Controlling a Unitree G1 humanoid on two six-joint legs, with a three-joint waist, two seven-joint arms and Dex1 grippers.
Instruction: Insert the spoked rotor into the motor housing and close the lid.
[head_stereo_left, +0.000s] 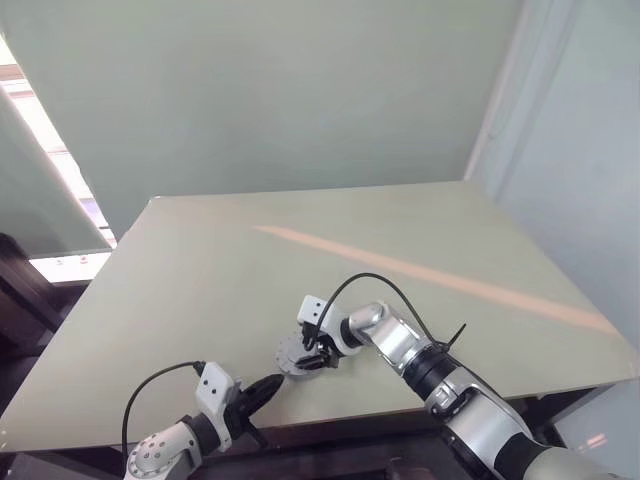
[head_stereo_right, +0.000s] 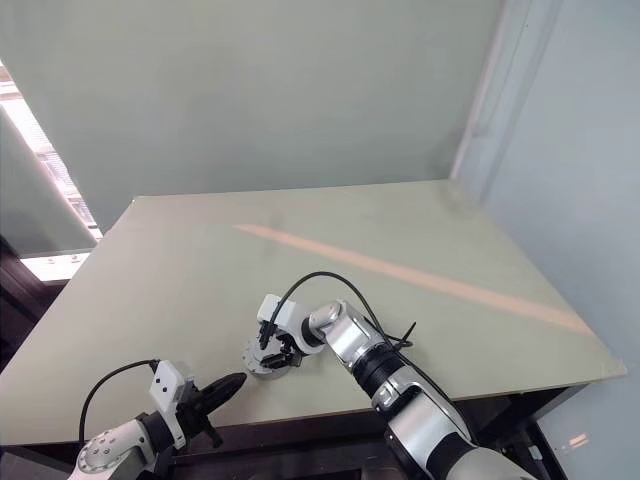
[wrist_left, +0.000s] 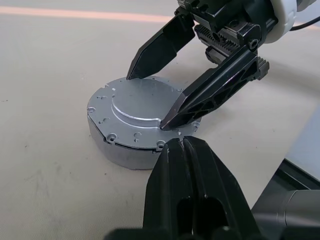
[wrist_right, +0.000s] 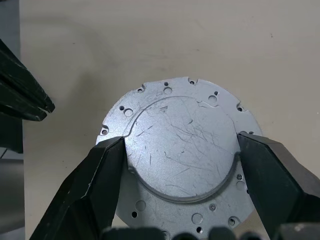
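**Motor housing with lid in place, near the front edge of the table**

The motor housing (wrist_left: 120, 150) is seen as a low round silver-grey body resting flat on the beige table (head_stereo_left: 200, 280), close to the front edge. The lid (wrist_right: 182, 150) lies on top of it, flush and level. A raised round centre panel and a flange with small holes around the rim are visible on the lid. Fine scratches are visible across the panel.

The right gripper (wrist_right: 181, 155) is positioned over the housing from the right and is angled downward. Its jaws are held wide apart, one finger on each side of the raised panel. The fingertips (wrist_left: 172, 120) are seen at the panel's edge, on or just above the flange. Whether pressure is applied cannot be told.

The left gripper (wrist_left: 184, 145) is held low at the front edge of the table, just beside the housing. Its jaws are pressed together with nothing between them, and the tips are pointed at the near rim of the housing. Contact with the rim cannot be confirmed.

A pale orange stripe (head_stereo_left: 430, 275) is seen running diagonally across the table behind the parts.
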